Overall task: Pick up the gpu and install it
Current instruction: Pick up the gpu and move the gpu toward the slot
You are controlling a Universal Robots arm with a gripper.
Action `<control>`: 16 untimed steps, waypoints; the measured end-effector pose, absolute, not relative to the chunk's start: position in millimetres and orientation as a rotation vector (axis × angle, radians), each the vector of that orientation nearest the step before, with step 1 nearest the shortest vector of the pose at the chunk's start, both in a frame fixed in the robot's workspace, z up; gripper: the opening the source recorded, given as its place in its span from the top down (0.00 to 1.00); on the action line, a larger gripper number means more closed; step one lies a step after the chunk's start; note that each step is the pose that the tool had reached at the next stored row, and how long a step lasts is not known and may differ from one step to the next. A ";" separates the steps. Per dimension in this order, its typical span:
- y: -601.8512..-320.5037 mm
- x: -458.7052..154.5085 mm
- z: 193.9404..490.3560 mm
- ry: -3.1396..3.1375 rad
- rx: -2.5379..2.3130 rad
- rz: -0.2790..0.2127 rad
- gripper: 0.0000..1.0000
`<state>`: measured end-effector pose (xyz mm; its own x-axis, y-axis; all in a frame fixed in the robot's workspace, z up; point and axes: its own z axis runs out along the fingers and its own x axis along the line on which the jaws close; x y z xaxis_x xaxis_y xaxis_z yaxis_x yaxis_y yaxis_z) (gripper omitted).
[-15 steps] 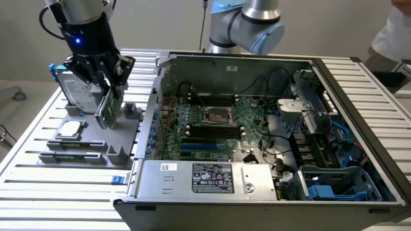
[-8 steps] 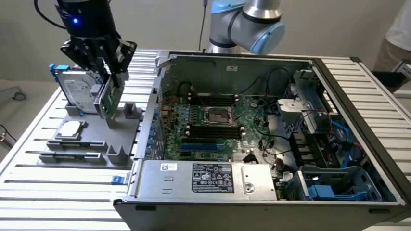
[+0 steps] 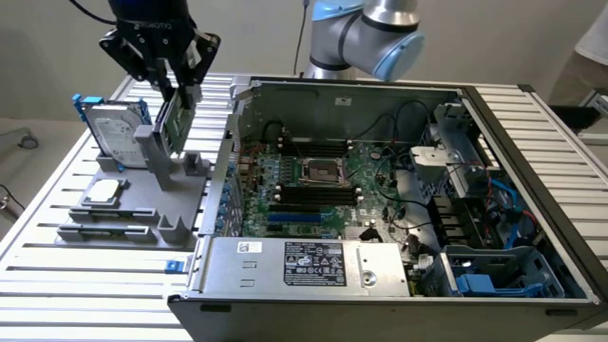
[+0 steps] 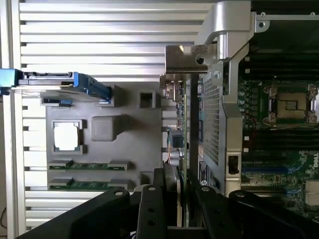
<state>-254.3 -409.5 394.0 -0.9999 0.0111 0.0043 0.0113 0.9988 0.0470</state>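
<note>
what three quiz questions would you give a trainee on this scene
1. True or false: the gpu is already seated on the motherboard.
2. Which part stands next to the gpu on the gray holder? A) hard drive in a blue frame B) power supply C) keyboard
3. Fill in: the claw is closed on the ____.

Key: 1 false, the card stands upright at the holder, outside the computer case. 2 A. 3 gpu.
</note>
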 end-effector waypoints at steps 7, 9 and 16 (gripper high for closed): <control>-410.6 -223.6 412.4 -3.118 -0.018 -0.079 0.71; -410.8 -214.7 414.4 -3.115 -0.018 -0.082 0.71; -412.3 -182.8 420.3 -3.107 -0.018 -0.088 0.71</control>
